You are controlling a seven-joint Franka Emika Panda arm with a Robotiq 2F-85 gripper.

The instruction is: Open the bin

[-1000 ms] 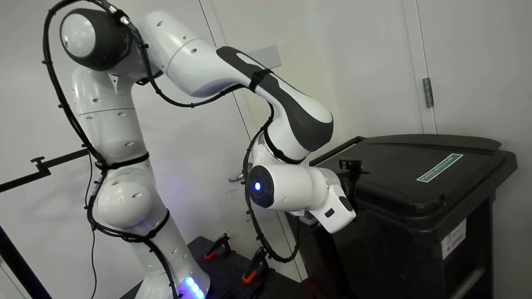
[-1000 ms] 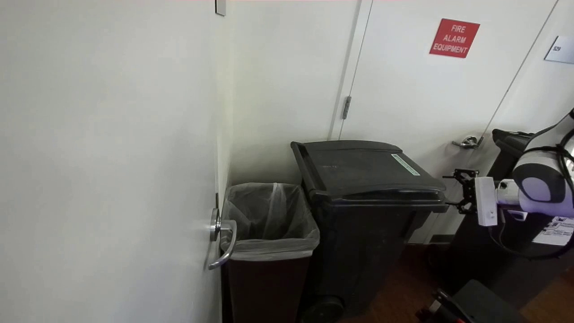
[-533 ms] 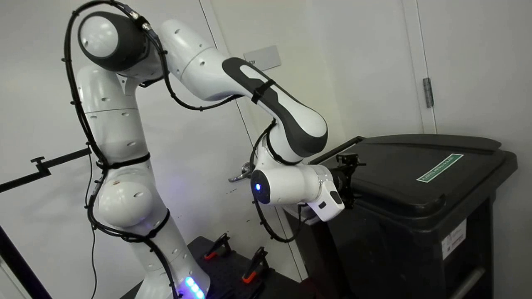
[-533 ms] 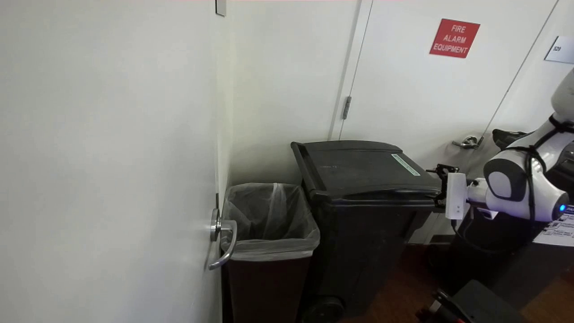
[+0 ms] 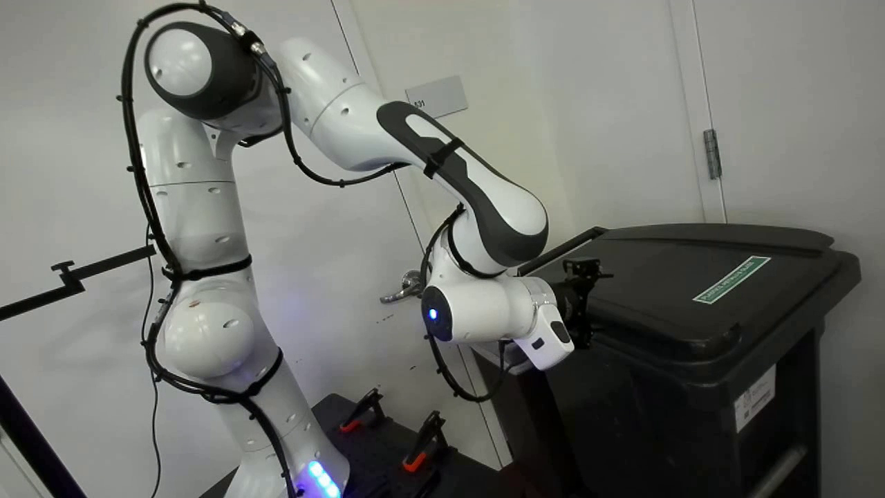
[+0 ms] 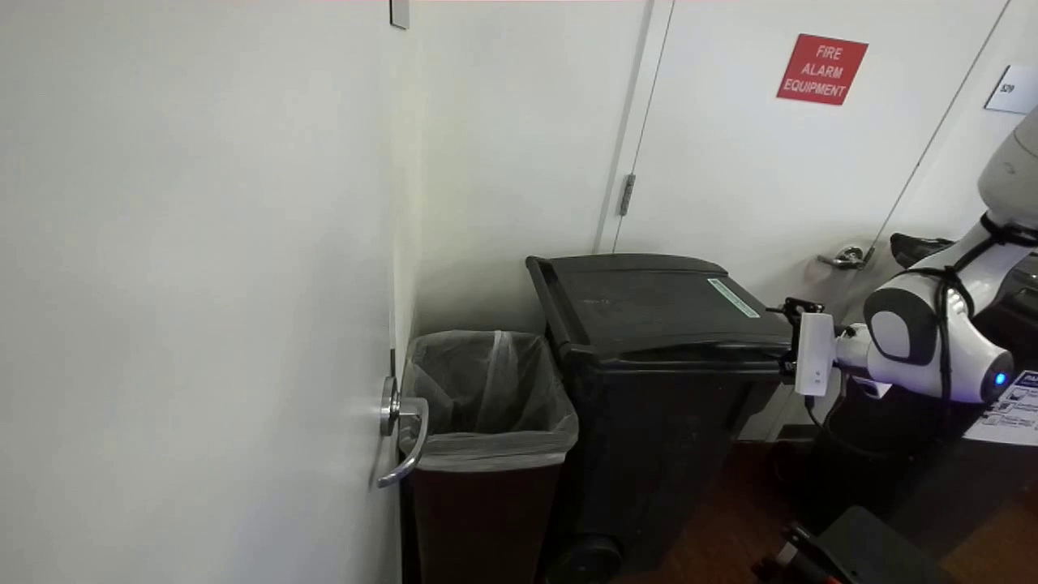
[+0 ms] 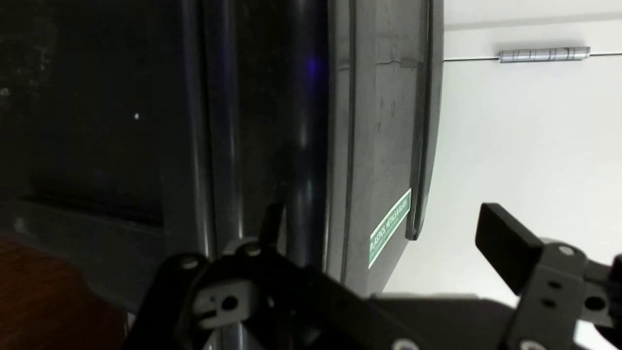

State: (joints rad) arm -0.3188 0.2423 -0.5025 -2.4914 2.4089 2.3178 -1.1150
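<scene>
- Two fingers (image 7: 508, 248) of the gripper (image 7: 384, 226) are spread wide apart.
- The dark bin (image 6: 657, 454), its lid (image 6: 665, 308) down, stands just beside a lined waste basket (image 6: 486, 519).
- The gripper is near the bin's edge; whether touching, I cannot tell.

Bin (image 5: 664, 429), black, lid (image 5: 657, 280) down, green-white label (image 5: 731, 280) atop | Gripper (image 5: 600, 302), black, before lid's edge, contact indeterminate | Arm (image 5: 352, 128), white, bent | Clamps (image 5: 426, 438), two, black-and-orange
</scene>
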